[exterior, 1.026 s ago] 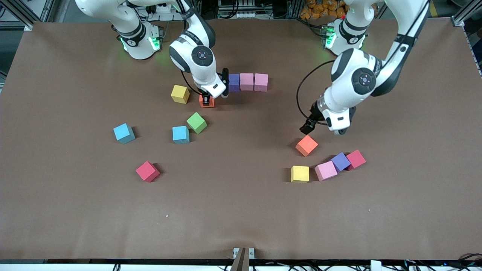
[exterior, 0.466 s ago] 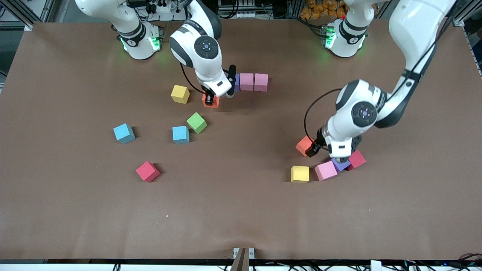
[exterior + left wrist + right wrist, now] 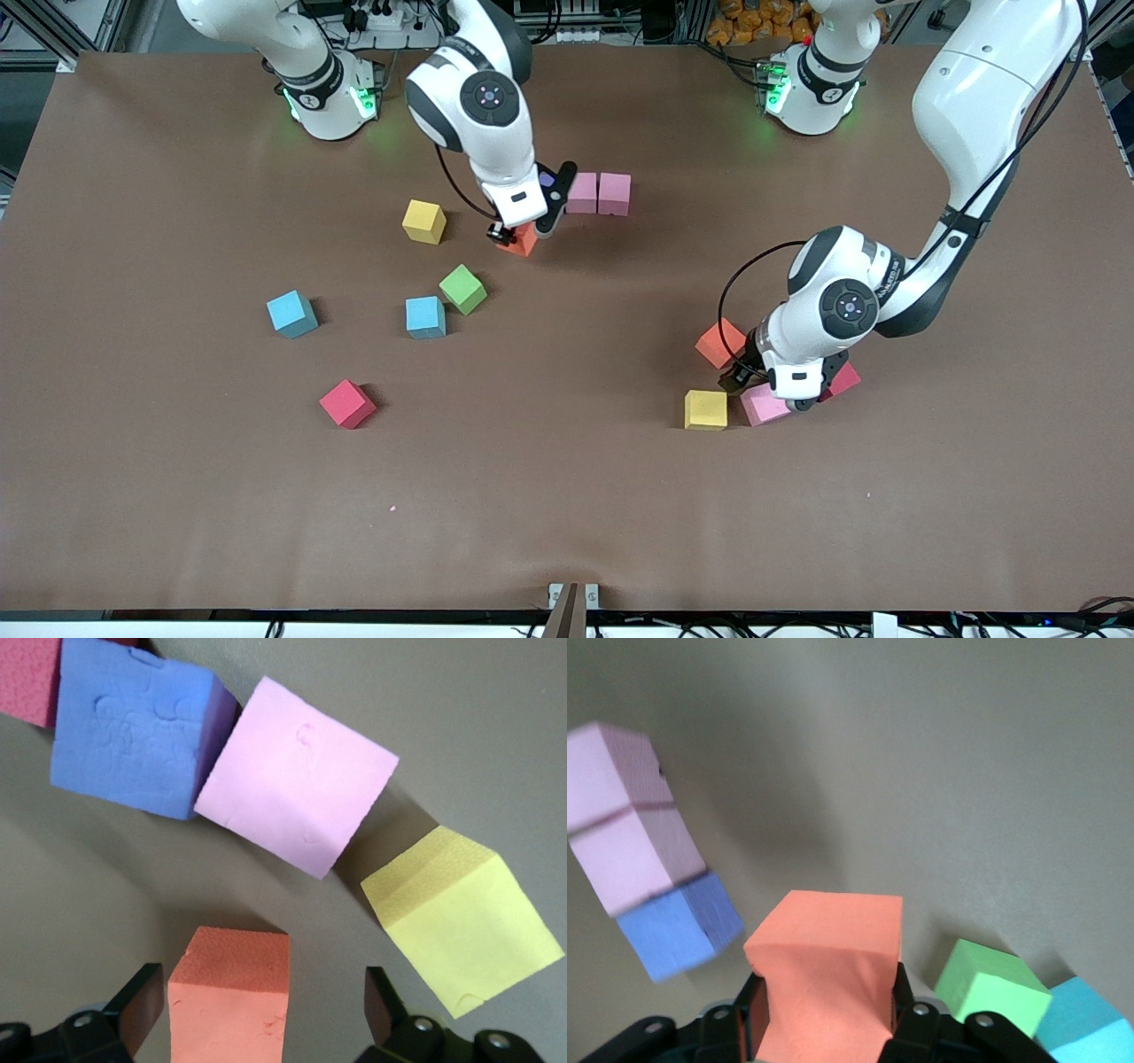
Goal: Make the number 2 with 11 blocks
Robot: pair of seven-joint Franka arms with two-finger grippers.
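Blocks of matte foam, small cubes all of one size, are scattered across the brown table (image 3: 567, 496). An orange foam cube (image 3: 520, 240) is gripped between the closed fingers of the right gripper (image 3: 518, 232) and is seen tilted, just beside a row made of a purple cube (image 3: 680, 926) and two pink cubes (image 3: 599, 193). Only that short row of the number 2 is laid, near the robots' bases. A yellow cube (image 3: 423, 221), a green cube (image 3: 462, 289), two light blue cubes (image 3: 425, 316) and a red cube (image 3: 347, 403) are spread toward the right arm's end. The left gripper (image 3: 257, 1014) is held wide open around a second orange cube (image 3: 232, 997), apart from both fingers. Near it a second yellow cube (image 3: 462, 920), a third pink cube (image 3: 297, 776), a second purple cube (image 3: 137, 726) and a second red cube (image 3: 31, 678) are set in a curved line.
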